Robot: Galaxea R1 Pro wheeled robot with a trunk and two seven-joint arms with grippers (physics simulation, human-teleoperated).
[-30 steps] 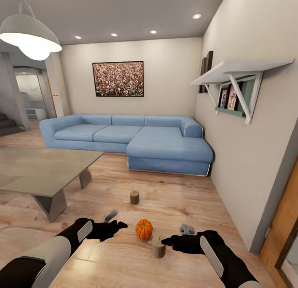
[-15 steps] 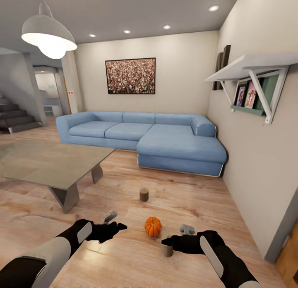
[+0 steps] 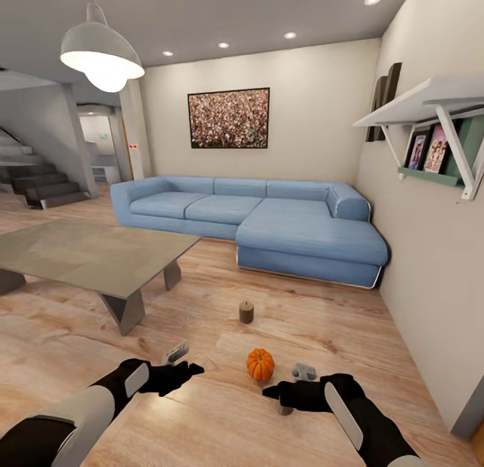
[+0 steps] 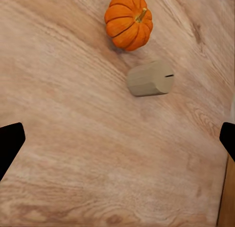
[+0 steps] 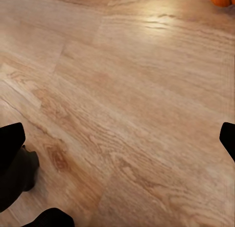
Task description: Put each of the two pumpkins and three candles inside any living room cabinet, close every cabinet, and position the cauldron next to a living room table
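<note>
since the ribbed orange pumpkin [image 3: 260, 364] sits on the wooden floor between both empty, wide-open grippers, lower the right gripper [image 3: 270, 391] squarely over it, avoiding the stubby tan candle [image 4: 149, 79].

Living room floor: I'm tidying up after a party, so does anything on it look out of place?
Yes. A pumpkin and two candles sit on the bare wooden floor: one candle stands upright farther off, towards the sofa, the other beside the pumpkin. Nothing looks spilled or broken.
</note>
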